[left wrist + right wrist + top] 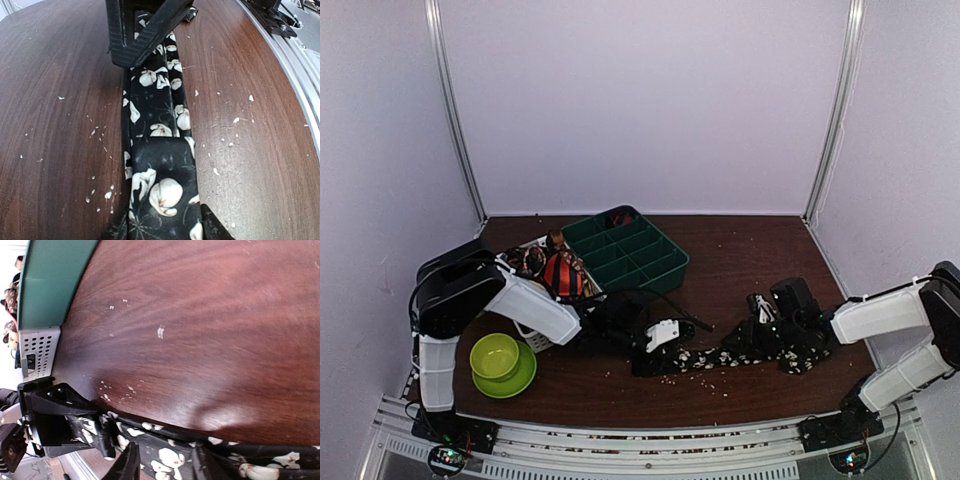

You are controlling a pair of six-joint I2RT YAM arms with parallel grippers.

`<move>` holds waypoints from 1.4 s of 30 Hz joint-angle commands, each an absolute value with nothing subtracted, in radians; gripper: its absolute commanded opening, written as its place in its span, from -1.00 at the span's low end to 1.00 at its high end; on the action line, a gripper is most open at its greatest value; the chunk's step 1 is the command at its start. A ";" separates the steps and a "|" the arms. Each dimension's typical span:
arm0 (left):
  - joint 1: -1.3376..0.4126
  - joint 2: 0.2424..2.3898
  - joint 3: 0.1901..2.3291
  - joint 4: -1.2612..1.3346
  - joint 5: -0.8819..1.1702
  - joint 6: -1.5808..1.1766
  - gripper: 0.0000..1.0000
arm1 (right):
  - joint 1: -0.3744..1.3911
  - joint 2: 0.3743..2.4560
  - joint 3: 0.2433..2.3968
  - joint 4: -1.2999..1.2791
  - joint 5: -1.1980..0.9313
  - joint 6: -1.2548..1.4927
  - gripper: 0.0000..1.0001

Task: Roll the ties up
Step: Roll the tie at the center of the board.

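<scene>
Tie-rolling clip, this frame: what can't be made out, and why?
Both wrist views: the bottom edge cuts off the left end effector and right end effector, so whether either pinches the black floral tie is unclear.
Top view: the tie's left end lies under the left end effector.
Top view: what the basket holds is partly behind the left arm and too small to count.

no legible text, labels, brands or numbers in any view; black tie [160, 150] shows only flower print, green divided tray [650, 277] at 12 o'clock looks unmarked
</scene>
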State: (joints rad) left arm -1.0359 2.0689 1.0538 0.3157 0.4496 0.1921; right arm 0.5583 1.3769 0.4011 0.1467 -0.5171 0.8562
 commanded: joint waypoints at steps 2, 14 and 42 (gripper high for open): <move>-1.039 2.069 1.039 0.341 0.466 0.188 -0.16 | 0.652 1.348 0.498 0.086 -0.506 0.838 -0.19; -1.039 2.062 1.026 0.341 0.458 0.179 -0.14 | 0.774 1.512 0.544 0.192 -0.519 0.884 -0.25; -1.002 1.873 0.793 0.460 0.388 0.147 0.33 | 0.792 1.708 0.580 0.187 -0.520 0.808 -1.00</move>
